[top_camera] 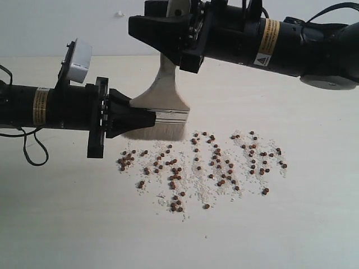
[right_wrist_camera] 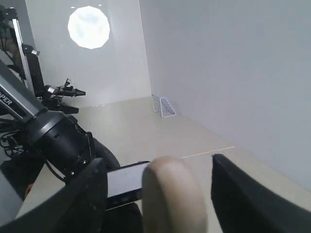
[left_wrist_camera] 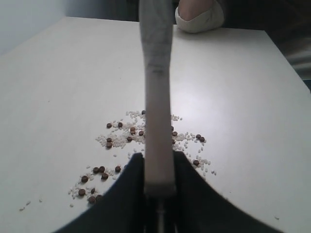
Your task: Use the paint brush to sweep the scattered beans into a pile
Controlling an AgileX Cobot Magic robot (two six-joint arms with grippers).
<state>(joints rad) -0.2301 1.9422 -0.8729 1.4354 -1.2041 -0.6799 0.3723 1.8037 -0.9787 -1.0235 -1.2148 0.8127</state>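
Observation:
The paint brush (top_camera: 162, 92) stands upright over the table, its bristles (top_camera: 160, 132) down just behind the beans (top_camera: 213, 162). My left gripper (top_camera: 143, 119) is shut on the brush at its silver ferrule (top_camera: 171, 116); in the left wrist view the brush (left_wrist_camera: 158, 111) rises from between the black jaws of this gripper (left_wrist_camera: 159, 167). My right gripper (top_camera: 168, 33) is open around the top of the handle (right_wrist_camera: 172, 199), with gaps on both sides. The beans (left_wrist_camera: 131, 133) lie scattered in a wide band among whitish crumbs. A pile is not in view.
A white camera housing (top_camera: 78, 59) sits on the left wrist and a black cable (top_camera: 31, 151) loops beside that arm. A person's sleeved arm (left_wrist_camera: 199, 17) rests at the far table edge. Pale table (top_camera: 291, 224) surrounds the beans.

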